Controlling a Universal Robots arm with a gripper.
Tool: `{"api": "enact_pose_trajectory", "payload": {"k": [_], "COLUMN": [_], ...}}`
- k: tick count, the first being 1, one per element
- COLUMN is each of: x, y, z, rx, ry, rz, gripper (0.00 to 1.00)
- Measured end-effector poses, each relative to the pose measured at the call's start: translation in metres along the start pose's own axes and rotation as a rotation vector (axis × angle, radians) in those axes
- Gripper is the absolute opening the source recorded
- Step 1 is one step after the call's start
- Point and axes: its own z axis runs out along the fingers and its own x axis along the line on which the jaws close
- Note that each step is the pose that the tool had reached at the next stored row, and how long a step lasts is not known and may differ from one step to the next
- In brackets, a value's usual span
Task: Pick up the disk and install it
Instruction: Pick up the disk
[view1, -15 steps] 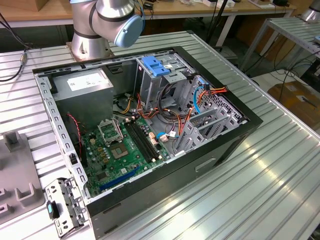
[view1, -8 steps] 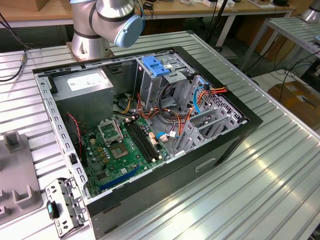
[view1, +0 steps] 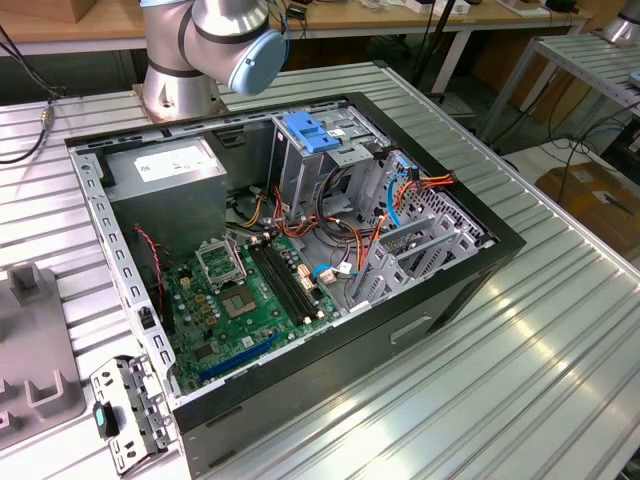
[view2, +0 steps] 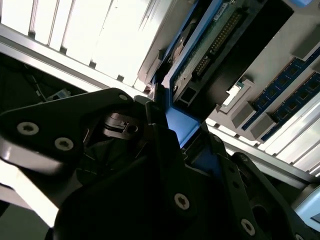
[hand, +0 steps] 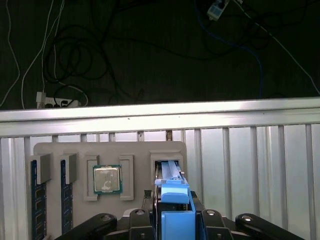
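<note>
In both wrist views my gripper (hand: 175, 216) (view2: 186, 134) is shut on the disk (hand: 175, 192) (view2: 210, 40), with a black finger on each side of its bright blue rail. The disk stands on edge over a slot in a grey holder tray (hand: 55, 150). I cannot tell whether it still rests in the slot. The second wrist view shows its green circuit board and connector side. In the exterior view the open computer case (view1: 480, 262) lies on the metal table, with the arm's base (view1: 185, 70) behind it.
The grey tray also carries a processor chip (hand: 107, 179) and blue memory sticks (hand: 35, 200) (view2: 285, 90). Inside the case are the motherboard (view1: 250, 290), a power supply (view1: 165, 175), coloured cables and a metal drive cage (view1: 300, 175) topped by a light-blue bracket (view1: 312, 135). A small metal bracket (view1: 130, 410) lies beside the case.
</note>
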Motion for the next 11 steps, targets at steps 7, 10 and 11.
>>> {"api": "enact_pose_trajectory", "payload": {"k": [7, 10, 11], "x": [0.0, 0.0, 0.0], "y": [0.0, 0.0, 0.0], "z": [-0.0001, 0.0, -0.0001], "rx": [-0.0002, -0.0002, -0.0002], "ry": [0.0001, 0.0001, 0.0001], "rz": [-0.001, -0.002, -0.002], "gripper": [0.37, 0.37, 0.37]}}
